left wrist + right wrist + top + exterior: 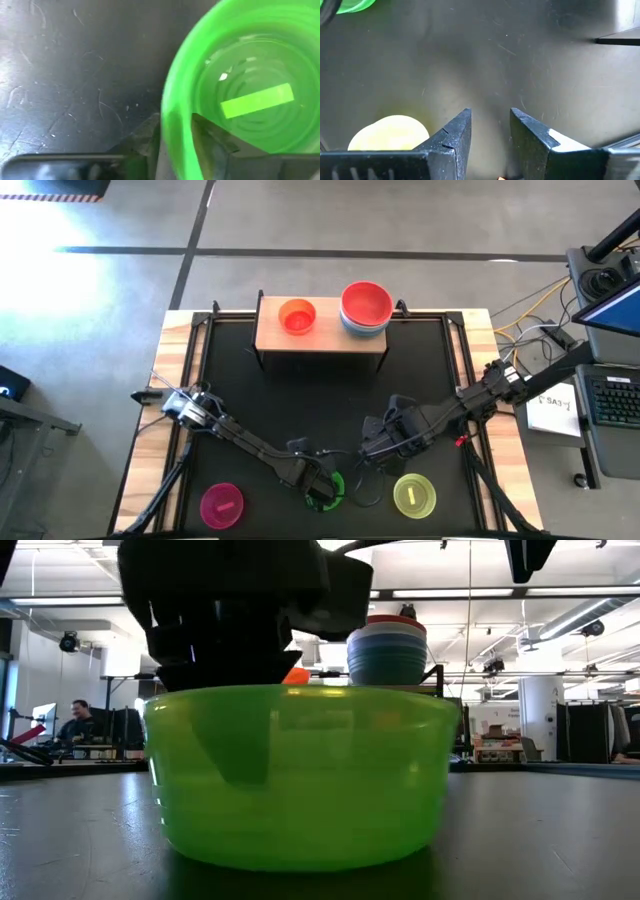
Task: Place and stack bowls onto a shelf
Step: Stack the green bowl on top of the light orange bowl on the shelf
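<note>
You find almost nothing to read here. In the high view a white sheet of paper (554, 406) lies on the desk right of the table and carries a few dark handwritten marks, but you cannot make them out. The round green plastic bowl (250, 85) shows a plain lighter green strip (257, 100) on its inside bottom in the left wrist view, with no lettering on it. The round yellow-green plastic bowl (414, 494) and the round magenta plastic bowl (222, 504) show like strips, also blank.
</note>
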`<act>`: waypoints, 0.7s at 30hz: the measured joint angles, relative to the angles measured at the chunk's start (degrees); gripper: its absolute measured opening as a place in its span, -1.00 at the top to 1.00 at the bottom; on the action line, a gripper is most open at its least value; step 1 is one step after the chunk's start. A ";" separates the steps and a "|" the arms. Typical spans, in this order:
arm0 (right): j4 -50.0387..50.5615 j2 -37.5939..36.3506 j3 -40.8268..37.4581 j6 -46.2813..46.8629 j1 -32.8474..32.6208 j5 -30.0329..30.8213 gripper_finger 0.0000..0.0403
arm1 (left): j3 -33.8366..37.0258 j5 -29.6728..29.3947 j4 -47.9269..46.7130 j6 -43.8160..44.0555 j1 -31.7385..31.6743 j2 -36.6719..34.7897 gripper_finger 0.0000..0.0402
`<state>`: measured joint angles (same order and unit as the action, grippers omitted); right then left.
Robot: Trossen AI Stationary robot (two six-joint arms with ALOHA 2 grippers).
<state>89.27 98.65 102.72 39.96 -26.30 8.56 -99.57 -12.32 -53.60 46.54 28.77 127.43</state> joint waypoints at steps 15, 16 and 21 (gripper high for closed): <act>0.48 -2.78 0.00 -0.39 0.04 0.03 0.39 | 0.00 3.89 -3.00 -5.74 -1.86 -6.08 1.00; 0.49 -3.15 0.01 -0.25 0.04 0.01 0.39 | 0.00 3.78 -3.09 -6.54 -2.00 -7.17 1.00; 0.54 -4.96 0.02 0.06 0.04 0.00 0.39 | 0.00 -0.05 -6.06 -9.06 -2.76 -13.29 1.00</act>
<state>89.82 93.69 102.74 40.02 -26.26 8.56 -99.57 -12.37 -59.66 37.49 26.01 114.13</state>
